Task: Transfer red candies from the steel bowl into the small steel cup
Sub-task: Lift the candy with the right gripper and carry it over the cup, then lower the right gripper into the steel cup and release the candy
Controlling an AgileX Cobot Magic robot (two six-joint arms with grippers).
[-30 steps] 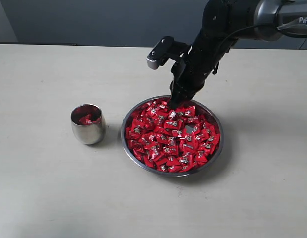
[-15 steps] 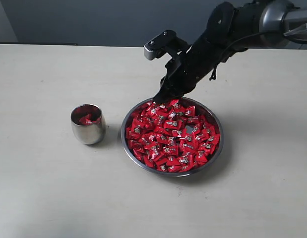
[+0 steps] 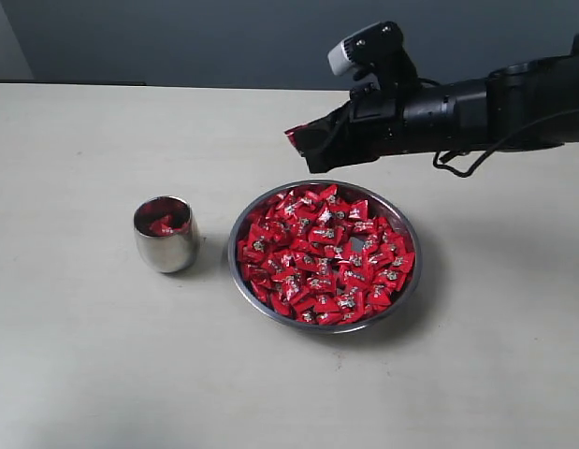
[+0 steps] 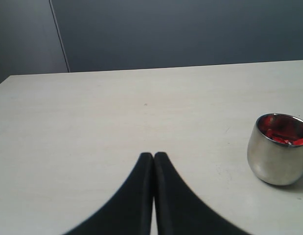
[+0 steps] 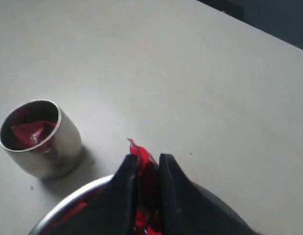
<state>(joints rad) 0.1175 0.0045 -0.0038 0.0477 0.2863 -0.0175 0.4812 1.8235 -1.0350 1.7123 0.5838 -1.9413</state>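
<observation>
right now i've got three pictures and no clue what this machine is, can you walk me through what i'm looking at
It is a robot with two arms. Each arm ends in two fingers and carries a small camera at its wrist. The wide picture comes from a camera off the arms, and the other two come from the wrists. On the table stand a steel bowl full of red candies and a small steel cup with a few candies inside. The right fingers are in the air near the bowl, shut on one red candy. The left fingers show only in their own wrist picture. They are shut on nothing, with the cup nearby.
</observation>
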